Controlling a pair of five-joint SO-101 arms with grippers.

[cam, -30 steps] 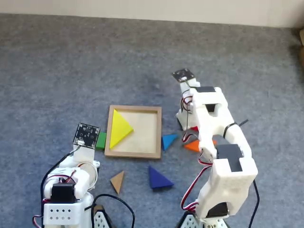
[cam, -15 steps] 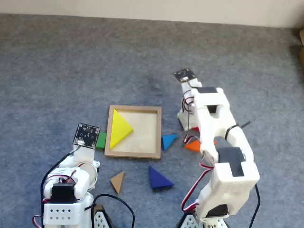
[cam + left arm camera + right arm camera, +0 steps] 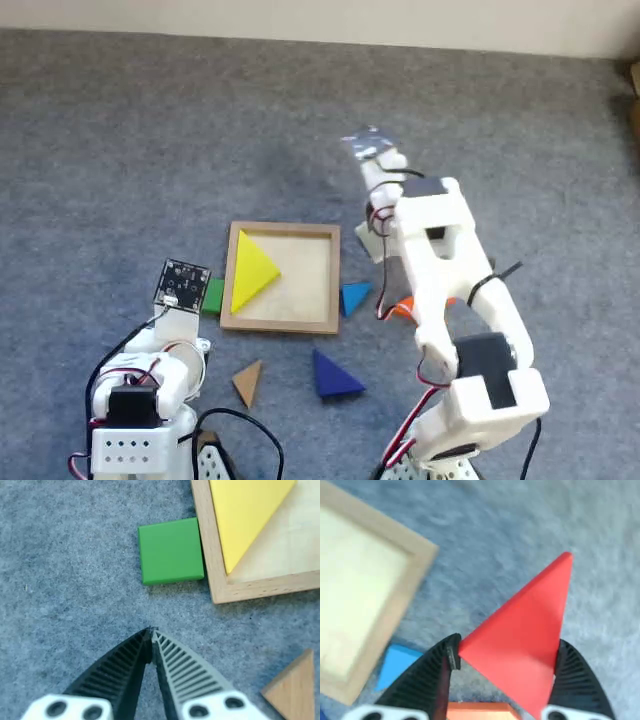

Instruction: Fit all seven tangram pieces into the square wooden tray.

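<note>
The square wooden tray (image 3: 281, 326) lies mid-table with a yellow triangle (image 3: 252, 270) in its left half. In the right wrist view, my right gripper (image 3: 506, 650) is shut on a red triangle (image 3: 525, 630), held above the carpet just off the tray's corner (image 3: 415, 560). My left gripper (image 3: 151, 632) is shut and empty, a short way from the green square (image 3: 171, 551), which rests against the tray's outer left rim (image 3: 207, 565). Loose on the carpet are a light blue triangle (image 3: 354, 297), an orange piece (image 3: 405, 308), a dark blue triangle (image 3: 333, 377) and a tan triangle (image 3: 247, 381).
Grey carpet covers the table. The right arm (image 3: 430, 250) stretches over the area right of the tray and hides part of the orange piece. The left arm's base (image 3: 140, 410) sits at the front left. Open carpet lies beyond the tray.
The right arm has risen and swung away from the front, toward the tray's far right corner, carrying the red triangle off the carpet. The left arm has not moved.
</note>
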